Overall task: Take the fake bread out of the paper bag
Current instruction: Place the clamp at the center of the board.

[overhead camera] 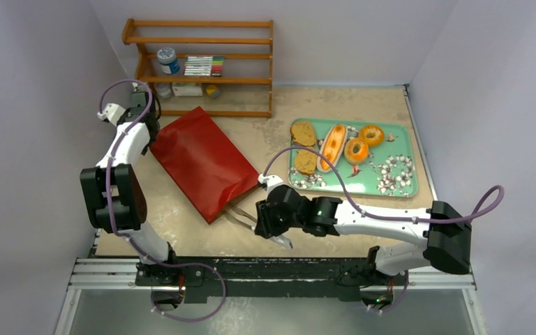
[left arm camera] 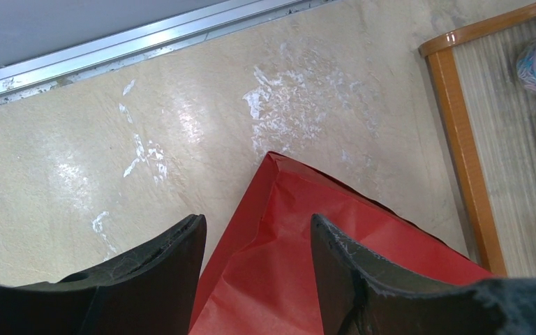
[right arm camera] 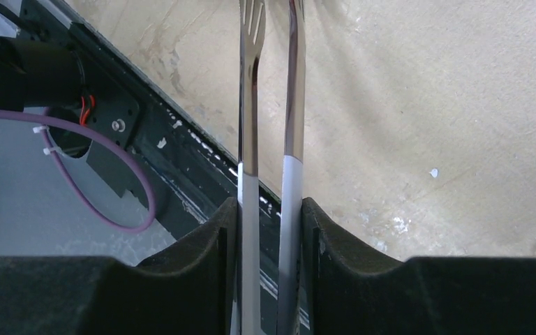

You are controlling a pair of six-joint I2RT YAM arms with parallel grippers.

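The red paper bag (overhead camera: 199, 160) lies flat on the table, its mouth toward the near edge. The fake bread lies on a teal tray (overhead camera: 399, 144): two brown slices (overhead camera: 303, 133), a long split bun (overhead camera: 332, 146) and two ring bagels (overhead camera: 356, 151). My left gripper (overhead camera: 142, 106) is open over the bag's far-left corner; in the left wrist view the gripper (left arm camera: 255, 223) straddles the red corner (left arm camera: 279, 265). My right gripper (overhead camera: 259, 222) is shut on metal tongs (overhead camera: 241, 216) just outside the bag's mouth; the right wrist view shows the gripper (right arm camera: 270, 206) squeezing both tong arms (right arm camera: 250, 105).
A wooden shelf (overhead camera: 202, 70) with a jar (overhead camera: 168, 60) and small items stands at the back left, close to the left gripper; its frame shows in the left wrist view (left arm camera: 460, 139). The metal rail (overhead camera: 265, 269) runs along the near edge. Walls enclose three sides.
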